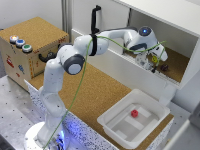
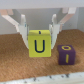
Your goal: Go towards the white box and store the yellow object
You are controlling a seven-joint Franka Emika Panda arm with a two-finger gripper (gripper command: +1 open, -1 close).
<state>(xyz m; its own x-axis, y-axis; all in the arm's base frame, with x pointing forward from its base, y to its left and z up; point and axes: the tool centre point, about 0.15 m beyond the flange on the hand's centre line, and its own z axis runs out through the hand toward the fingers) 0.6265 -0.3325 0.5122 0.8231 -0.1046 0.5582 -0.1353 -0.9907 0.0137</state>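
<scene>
In the wrist view the gripper (image 2: 39,39) has its two fingers (image 2: 24,31) set narrowly against the two sides of the yellow object (image 2: 39,45), a yellow cube marked with a dark letter U, so the cube is clamped between them; its lower edge looks slightly clear of the cork surface (image 2: 20,67), though that is hard to judge. Just beside it, apart from the fingers, one purple cube (image 2: 65,53) with a yellow letter on its face rests on the cork. In the exterior view the single arm (image 1: 75,57) reaches to the far right into a shelf recess (image 1: 176,65) with a cork floor, and the gripper (image 1: 156,60) there shows only a small patch of yellow, with a small dark object (image 1: 163,67) just beside it. The white box (image 1: 111,120) sits near, at the exterior view's right, on the long cork table (image 1: 90,95), well apart from the gripper; one small red piece (image 1: 134,113) lies inside it. At the far left stands one brown cork-topped box (image 1: 35,32) with three buttons (image 1: 20,43) along its top edge.
</scene>
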